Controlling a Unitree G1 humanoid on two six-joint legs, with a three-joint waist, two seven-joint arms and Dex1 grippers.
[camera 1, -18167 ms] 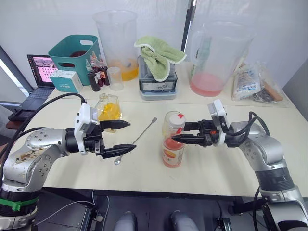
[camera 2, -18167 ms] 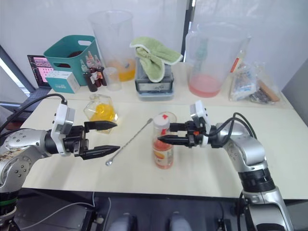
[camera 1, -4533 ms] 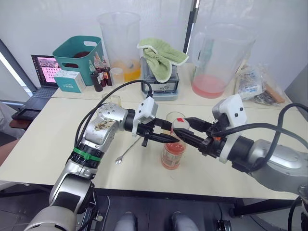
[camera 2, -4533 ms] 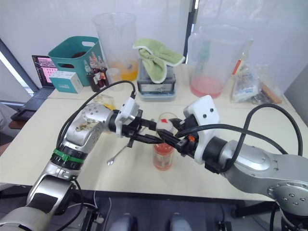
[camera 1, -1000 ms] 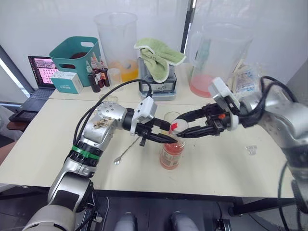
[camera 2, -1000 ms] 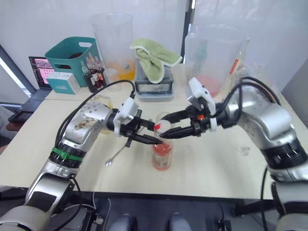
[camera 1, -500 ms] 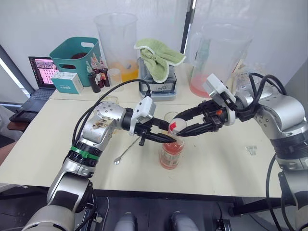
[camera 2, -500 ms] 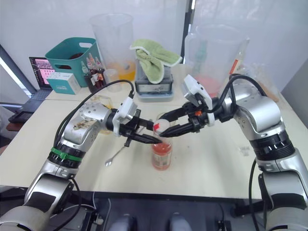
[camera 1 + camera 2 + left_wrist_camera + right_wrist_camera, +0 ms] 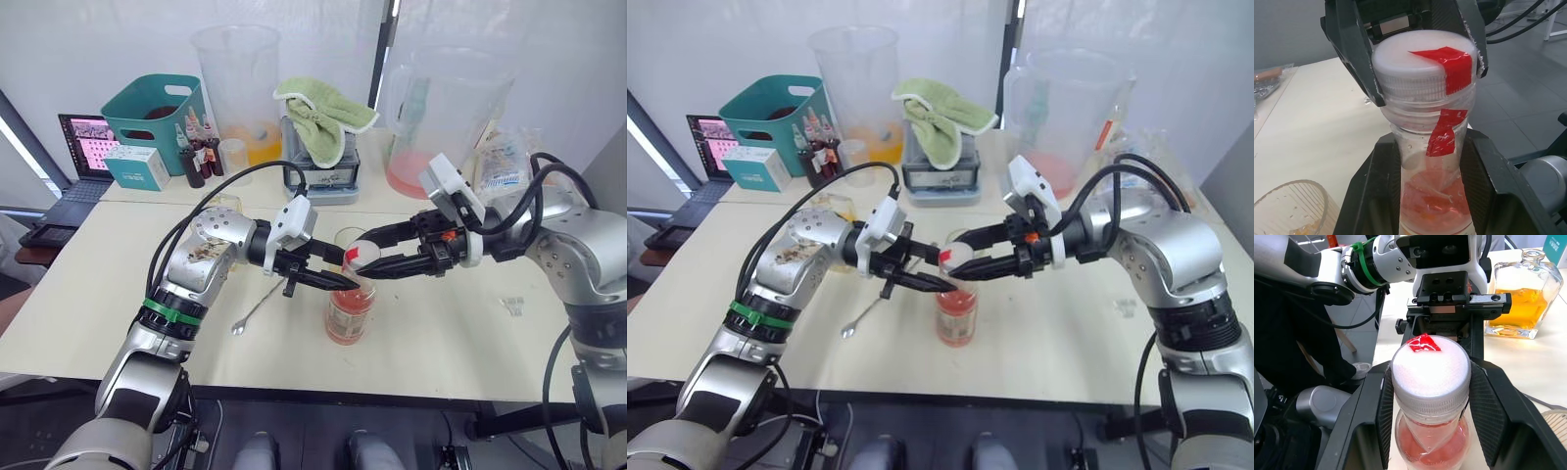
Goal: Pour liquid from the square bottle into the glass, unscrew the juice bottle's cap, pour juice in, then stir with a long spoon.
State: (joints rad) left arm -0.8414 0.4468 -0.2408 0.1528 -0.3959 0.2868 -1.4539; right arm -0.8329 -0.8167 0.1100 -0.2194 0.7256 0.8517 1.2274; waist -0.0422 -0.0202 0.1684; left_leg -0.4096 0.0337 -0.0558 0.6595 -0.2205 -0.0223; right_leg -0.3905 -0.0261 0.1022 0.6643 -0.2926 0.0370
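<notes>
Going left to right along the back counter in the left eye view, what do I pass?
Laptop → teal basket → tall clear measuring jug → green towel → big pitcher with pink liquid → plastic bag.

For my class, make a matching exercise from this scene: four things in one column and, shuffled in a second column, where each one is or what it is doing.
1. left gripper
2. right gripper
3. long metal spoon
4. green cloth

A. draped over the grey appliance
B. clamps the white, red-taped cap
C. lies on the cream table
D. clamps the clear juice bottle below its cap

Pairs: 1-D, 2-B, 3-C, 4-A
</notes>
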